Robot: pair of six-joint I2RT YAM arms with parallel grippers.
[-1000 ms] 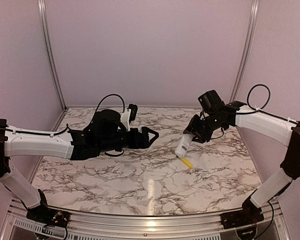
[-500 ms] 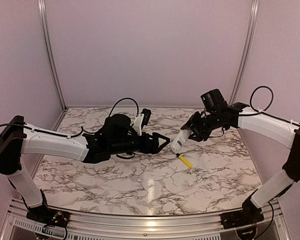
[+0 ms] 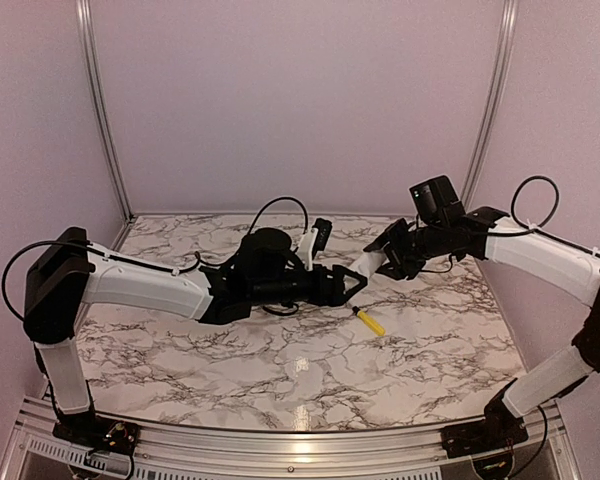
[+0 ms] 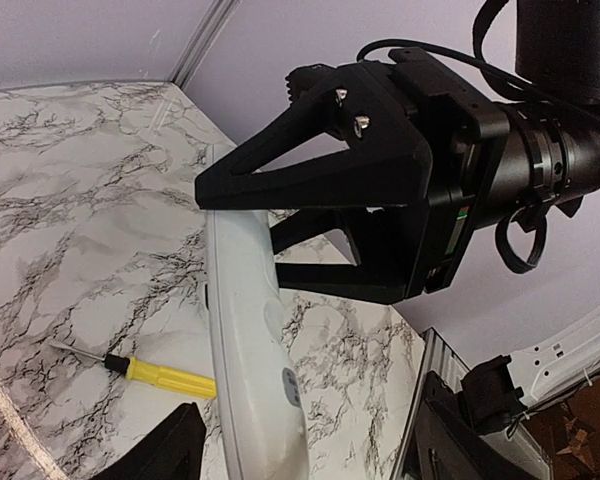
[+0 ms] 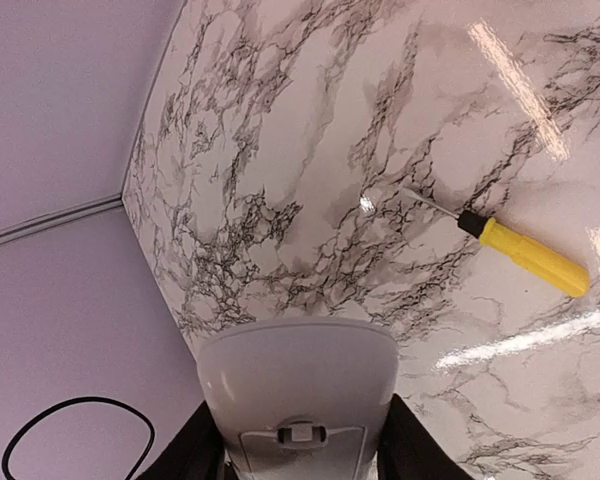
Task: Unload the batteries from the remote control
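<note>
The right end effector is clamped on the remote control, with a black finger pressed against each long side of the white bar. It holds the bar in the air above the marble table, and the bar's free end slants toward the left arm. In the right wrist view the bar's rounded end shows a back panel with a small clip, and the batteries cannot be seen. The left end effector stands wide at that free end. One of its fingers shows on either side of the bar in its own wrist view, with a gap on each side and no contact visible. A yellow-handled screwdriver lies flat on the table just beneath the two end effectors, apart from both.
</note>
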